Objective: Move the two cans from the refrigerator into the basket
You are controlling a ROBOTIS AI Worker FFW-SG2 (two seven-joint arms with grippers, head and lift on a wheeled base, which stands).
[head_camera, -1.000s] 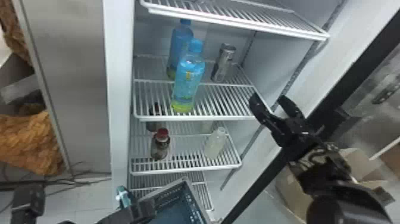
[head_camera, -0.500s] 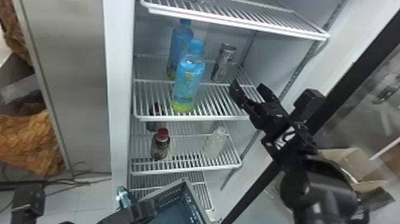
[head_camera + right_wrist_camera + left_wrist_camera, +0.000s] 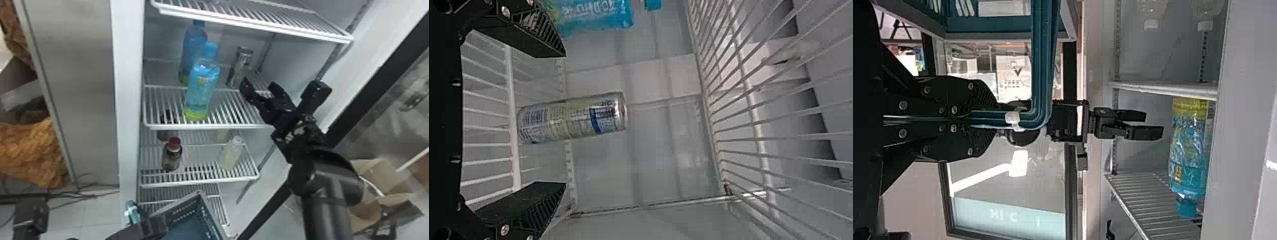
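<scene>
one can (image 3: 574,117) upright on shelf (image 3: 207,127), ungripped; right tool (image 3: 260,86) spread. left tool (image 3: 995,119) pinching basket (image 3: 1040,65). at least this transfer left, i'd say; can't confirm the other.

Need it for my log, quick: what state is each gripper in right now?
Left gripper: closed, holding the teal plastic basket handle.
Right gripper: open, empty, facing the silver cylindrical metal can.

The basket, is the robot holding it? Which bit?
Yes, the left gripper holds the basket by its blue-green handle, close to where the handle bends.
</scene>
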